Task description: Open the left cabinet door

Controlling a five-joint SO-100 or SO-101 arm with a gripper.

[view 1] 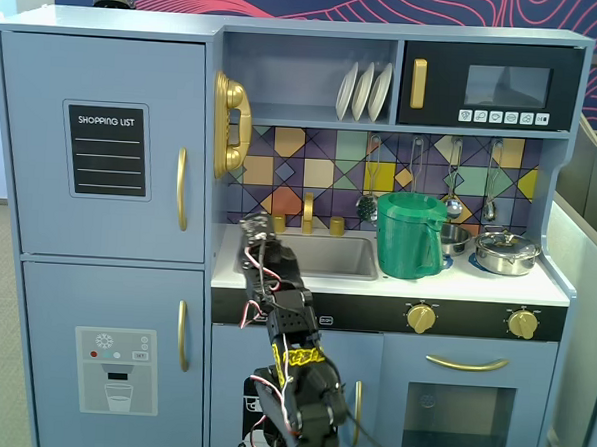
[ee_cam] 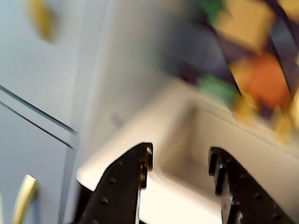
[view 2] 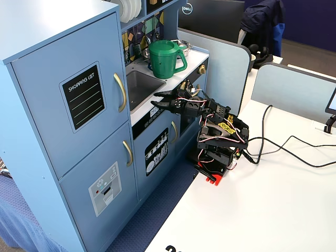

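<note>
The left cabinet door [view 1: 102, 143] is light blue with a black "SHOPPING LIST" panel and a vertical gold handle [view 1: 182, 187]. It is shut. It also shows in a fixed view [view 2: 73, 100] with its handle [view 2: 121, 92]. My gripper [view 1: 256, 226] is open and empty, in front of the sink's left edge, to the right of the door handle and apart from it. In a fixed view the gripper [view 2: 157, 102] points at the counter edge. In the blurred wrist view the gripper [ee_cam: 180, 156] frames the sink, with the door [ee_cam: 28, 65] at the left.
The lower blue door with a water-dispenser picture [view 1: 116, 369] is shut below. A green pitcher [view 1: 410, 234] and a steel pot [view 1: 505, 251] stand on the counter right of the sink [view 1: 327, 255]. A gold toy phone [view 1: 229, 125] hangs on the cabinet side. Cables [view 2: 283, 147] run across the white table.
</note>
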